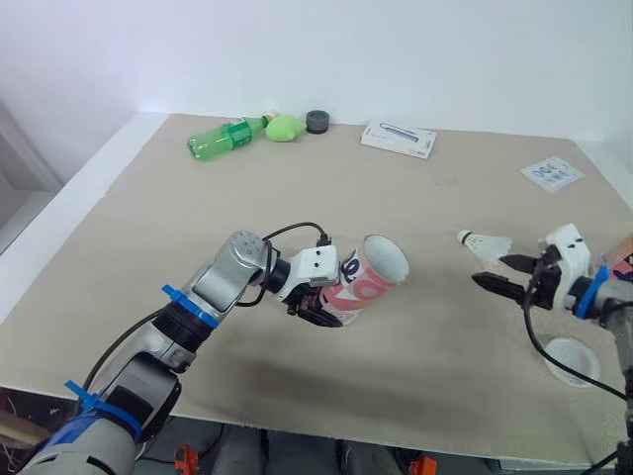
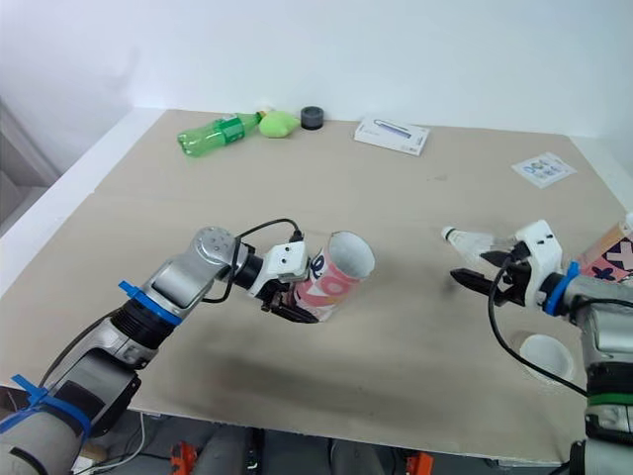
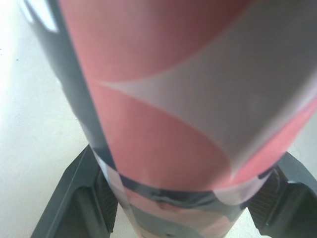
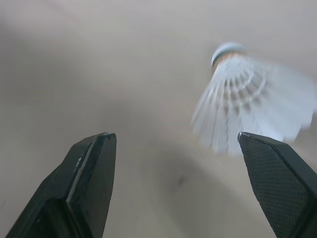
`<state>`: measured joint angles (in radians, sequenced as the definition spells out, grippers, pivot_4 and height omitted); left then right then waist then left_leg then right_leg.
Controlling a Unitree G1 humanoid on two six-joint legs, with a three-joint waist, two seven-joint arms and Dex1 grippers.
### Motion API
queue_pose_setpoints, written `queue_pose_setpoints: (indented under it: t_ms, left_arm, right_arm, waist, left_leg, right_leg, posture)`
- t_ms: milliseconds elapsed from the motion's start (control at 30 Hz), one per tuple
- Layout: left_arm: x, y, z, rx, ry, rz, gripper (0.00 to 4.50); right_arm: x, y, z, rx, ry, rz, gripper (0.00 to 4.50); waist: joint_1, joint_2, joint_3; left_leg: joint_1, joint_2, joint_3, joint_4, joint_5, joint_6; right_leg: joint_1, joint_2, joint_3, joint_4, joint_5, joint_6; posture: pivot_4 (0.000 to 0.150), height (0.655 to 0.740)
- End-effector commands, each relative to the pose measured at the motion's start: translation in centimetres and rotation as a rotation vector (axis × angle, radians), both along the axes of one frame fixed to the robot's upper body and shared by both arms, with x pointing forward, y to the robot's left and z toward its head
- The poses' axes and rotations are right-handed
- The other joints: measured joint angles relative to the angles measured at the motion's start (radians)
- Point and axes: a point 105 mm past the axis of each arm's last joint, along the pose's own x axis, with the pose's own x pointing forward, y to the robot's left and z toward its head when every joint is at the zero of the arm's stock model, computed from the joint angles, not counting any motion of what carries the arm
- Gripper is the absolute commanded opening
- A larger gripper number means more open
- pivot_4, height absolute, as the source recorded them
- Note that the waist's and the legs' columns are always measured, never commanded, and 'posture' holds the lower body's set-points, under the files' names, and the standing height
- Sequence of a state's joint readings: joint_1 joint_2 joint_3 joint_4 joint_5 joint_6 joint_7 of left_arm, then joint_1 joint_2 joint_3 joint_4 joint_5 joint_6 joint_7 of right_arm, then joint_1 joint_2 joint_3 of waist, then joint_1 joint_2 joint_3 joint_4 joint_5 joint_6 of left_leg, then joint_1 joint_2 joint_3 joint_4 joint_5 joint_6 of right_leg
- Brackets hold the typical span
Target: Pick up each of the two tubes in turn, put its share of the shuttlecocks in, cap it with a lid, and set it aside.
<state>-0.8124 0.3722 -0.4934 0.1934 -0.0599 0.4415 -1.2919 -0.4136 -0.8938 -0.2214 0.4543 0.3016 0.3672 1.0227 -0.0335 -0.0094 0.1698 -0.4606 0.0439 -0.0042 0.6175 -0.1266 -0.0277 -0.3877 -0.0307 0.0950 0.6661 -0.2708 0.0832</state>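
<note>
My left gripper (image 1: 334,299) is shut on a pink-and-white tube (image 1: 374,277), held tilted above the table's middle with its open mouth facing right and up. In the left wrist view the tube (image 3: 188,99) sits between both fingers (image 3: 74,198). A white shuttlecock (image 1: 485,243) lies on the table to the right. My right gripper (image 1: 492,270) is open just in front of it, empty, with the shuttlecock (image 4: 252,109) close by one finger (image 4: 277,168). A white lid (image 1: 571,358) lies near the front right edge. Part of a second pink tube (image 2: 608,252) shows at the right edge.
Along the far edge lie a green bottle (image 1: 226,137), a light green object (image 1: 285,128), a dark grey round piece (image 1: 317,121) and a white box (image 1: 398,139). A small printed card (image 1: 552,173) is at the far right. The tan tabletop (image 1: 178,228) has bare room at left.
</note>
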Motion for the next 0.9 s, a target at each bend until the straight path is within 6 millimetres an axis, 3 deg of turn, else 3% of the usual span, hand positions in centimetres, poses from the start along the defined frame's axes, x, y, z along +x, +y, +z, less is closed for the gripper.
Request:
queue_pose_setpoints:
  t_ms: [33, 200, 267, 300, 567, 767, 833, 900]
  left_arm:
    - [0.0, 0.2, 0.3, -0.006, -0.009, 0.016, 2.80]
    - [-0.1, 0.5, 0.2, -0.001, -0.009, 0.027, 2.80]
    - [-0.1, 0.6, 0.3, -0.002, -0.009, 0.035, 2.80]
    - [-0.1, 0.6, 0.3, -0.002, -0.009, 0.037, 2.80]
    - [-0.4, 0.8, 0.3, 0.000, -0.006, 0.045, 2.80]
    - [-0.5, 0.8, 0.4, -0.001, -0.004, 0.044, 2.80]
    - [-0.5, 0.8, 0.4, 0.000, -0.004, 0.041, 2.80]
    - [-0.5, 0.8, 0.4, 0.002, -0.005, 0.040, 2.80]
  right_arm:
    - [1.0, 0.3, 0.7, -0.014, -0.033, 0.006, 4.21]
    - [2.4, 1.5, 0.6, -0.003, -0.036, 0.038, 4.21]
    - [2.8, 1.6, 0.6, 0.006, -0.041, 0.029, 3.84]
    - [3.0, 1.7, 0.6, 0.010, -0.050, 0.034, 3.57]
    - [3.3, 1.4, 1.0, 0.035, -0.077, 0.012, 0.10]
    - [3.1, 1.7, 1.8, 0.024, -0.098, 0.035, 0.03]
    - [2.3, 2.3, 3.4, 0.014, -0.135, 0.087, 0.03]
    - [0.4, 4.0, 6.5, 0.009, -0.195, 0.202, 0.03]
  waist:
    - [0.000, 0.000, 0.000]
    - [-0.007, 0.000, 0.000]
    - [-0.008, 0.000, 0.000]
    - [-0.008, 0.000, 0.000]
    - [-0.012, 0.000, 0.000]
    - [-0.012, 0.000, 0.000]
    - [-0.012, 0.000, 0.000]
    - [-0.012, 0.001, 0.000]
  left_leg:
    - [0.000, 0.000, 0.000, 0.000, 0.000, 0.000]
    - [0.000, 0.000, 0.000, 0.000, 0.000, 0.000]
    - [0.000, 0.000, 0.000, 0.000, 0.000, 0.000]
    - [0.000, 0.000, 0.000, 0.000, 0.000, 0.000]
    - [0.000, 0.001, 0.000, 0.000, 0.000, 0.000]
    - [0.000, 0.001, 0.000, 0.000, 0.000, 0.000]
    - [0.000, 0.001, 0.000, 0.000, 0.000, 0.000]
    - [0.000, 0.001, 0.000, -0.001, 0.000, 0.000]
  right_leg:
    - [0.000, 0.000, 0.000, 0.000, 0.000, 0.000]
    - [0.000, 0.001, 0.001, 0.000, 0.000, 0.000]
    - [0.000, 0.001, 0.001, 0.000, 0.000, -0.001]
    - [0.000, 0.001, 0.001, 0.000, 0.000, -0.001]
    - [-0.001, 0.001, 0.001, 0.000, 0.001, 0.000]
    - [-0.001, 0.001, 0.001, 0.000, 0.001, 0.000]
    - [-0.001, 0.001, 0.001, 0.000, 0.001, 0.000]
    - [-0.001, 0.001, 0.002, 0.000, 0.001, 0.000]
  posture:
    - [0.150, 0.7294]
    - [0.150, 0.7294]
    - [0.150, 0.7294]
    - [0.150, 0.7294]
    - [0.150, 0.7294]
    - [0.150, 0.7294]
    - [0.150, 0.7294]
    - [0.150, 0.7294]
